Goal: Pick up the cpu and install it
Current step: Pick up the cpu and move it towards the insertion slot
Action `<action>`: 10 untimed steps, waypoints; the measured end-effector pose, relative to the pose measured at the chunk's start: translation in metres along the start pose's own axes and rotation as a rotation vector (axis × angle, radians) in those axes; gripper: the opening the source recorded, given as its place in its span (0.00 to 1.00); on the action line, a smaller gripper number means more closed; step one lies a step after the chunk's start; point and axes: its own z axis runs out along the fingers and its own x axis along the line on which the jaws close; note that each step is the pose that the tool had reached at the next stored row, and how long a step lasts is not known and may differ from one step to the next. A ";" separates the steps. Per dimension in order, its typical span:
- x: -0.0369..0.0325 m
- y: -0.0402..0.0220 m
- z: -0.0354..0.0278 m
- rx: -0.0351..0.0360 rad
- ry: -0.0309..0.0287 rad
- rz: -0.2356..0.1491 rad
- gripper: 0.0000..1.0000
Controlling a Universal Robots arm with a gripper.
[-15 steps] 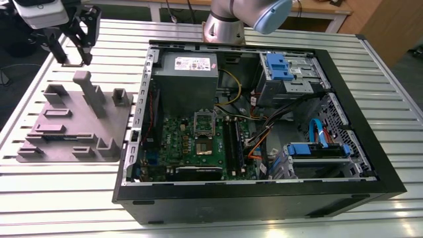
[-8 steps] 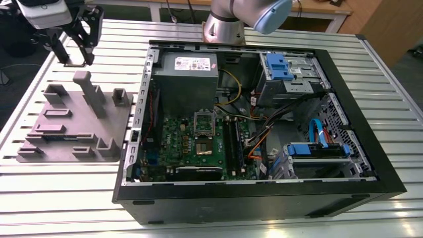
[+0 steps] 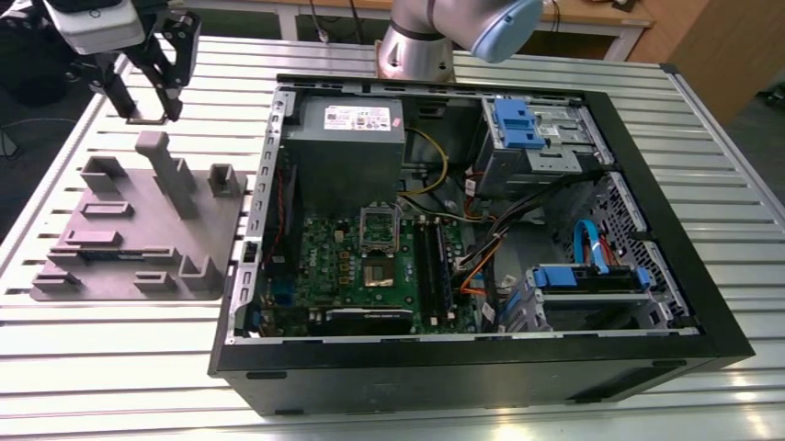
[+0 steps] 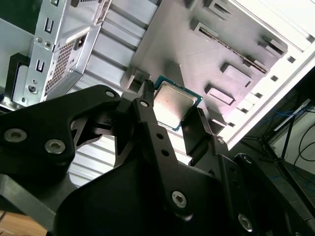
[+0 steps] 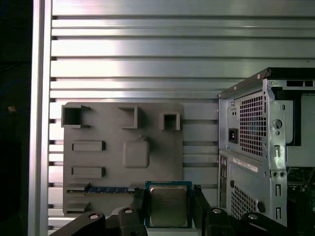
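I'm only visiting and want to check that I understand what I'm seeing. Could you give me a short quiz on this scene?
1. True or false: the gripper is shut on the cpu.
2. Where is the cpu now? A) outside the computer case, near the grey tray; B) seated on the green board inside the case; C) lying on the big grey box with the white label.
3. Fill in: the plastic drive brackets inside the case are coloured ____.

Key: 1 true; 2 A; 3 blue.
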 end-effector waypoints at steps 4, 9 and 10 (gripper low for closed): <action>-0.0035 0.0000 0.0000 0.0000 -0.0001 0.000 0.47; -0.0080 0.0001 0.0000 0.0000 0.0000 0.000 0.47; -0.0089 0.0001 -0.0001 0.0000 0.0000 0.000 0.47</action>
